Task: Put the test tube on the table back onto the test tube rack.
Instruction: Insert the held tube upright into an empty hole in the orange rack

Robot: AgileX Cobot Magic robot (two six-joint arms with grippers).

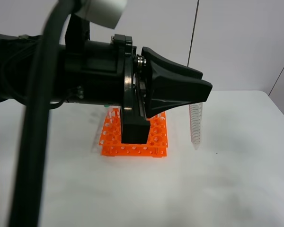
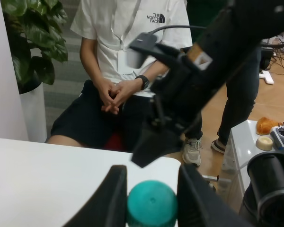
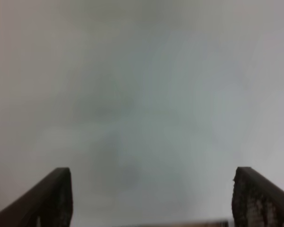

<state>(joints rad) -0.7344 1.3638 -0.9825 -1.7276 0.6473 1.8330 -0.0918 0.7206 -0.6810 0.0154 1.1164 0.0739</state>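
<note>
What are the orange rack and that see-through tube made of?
Test tube rack: probably moulded plastic, bright orange, smooth, with a grid of round holes. Test tube: clear, finely marked, likely plastic, possibly glass; its teal cap looks like matte plastic.

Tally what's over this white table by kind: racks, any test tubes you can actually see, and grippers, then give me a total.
Bright orange plastic test tube rack: 1
Clear teal-capped test tube in plain sight: 1, held by the left gripper; the black arm hides any in the rack
Grippers: 2, that one and the right gripper, fingers open
Total: 4
</note>
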